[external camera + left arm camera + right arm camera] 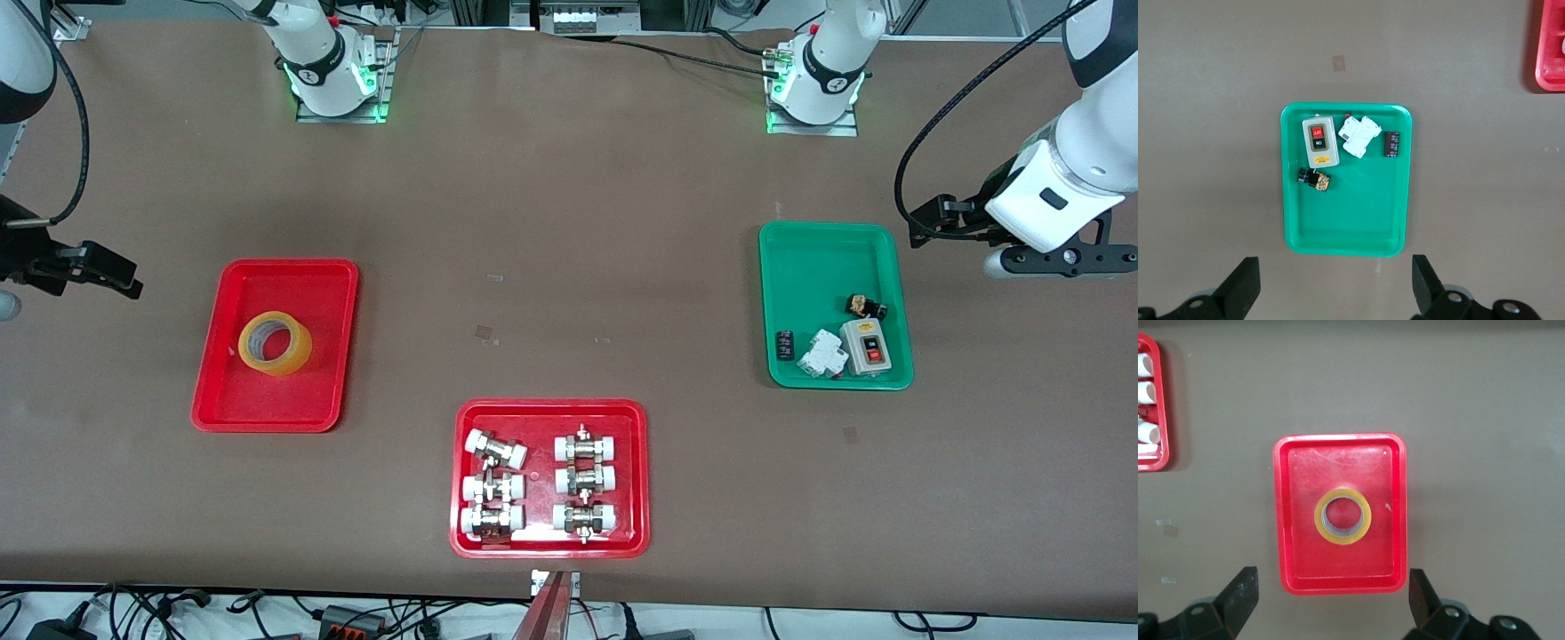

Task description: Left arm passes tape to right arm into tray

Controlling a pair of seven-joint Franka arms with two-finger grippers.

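The tape (pixel 275 343) lies flat in the plain red tray (pixel 233 407), with its open core facing up. It sits near the middle of the tray, a little toward the edge that is farther from the front camera. This tray stands toward the right arm's end of the table (pixel 569 222).

The right gripper (pixel 1331 600) hangs above the table just outside the tray, at the right arm's end. Its fingers (pixel 1241 593) are spread wide and hold nothing. In the right wrist view the tray and the tape show between the two fingers, lower down.

The left gripper (pixel 1335 287) is up over the table beside the green tray (pixel 800 267), at the left arm's end. Its fingers (pixel 1245 283) are also wide apart and empty. The left arm (pixel 1067 191) waits there, well apart from the tape.

The green tray holds a grey switch box (pixel 866 346) with a red and a black button, a white breaker (pixel 821 356), a small black part (pixel 784 345) and a black and brown part (pixel 865 307). All four lie in the half of the tray that is nearer to the front camera.

A second red tray (pixel 551 411) stands nearest to the front camera, between the two other trays. In it lie six metal fittings (pixel 542 487) with white caps, in two columns of three.
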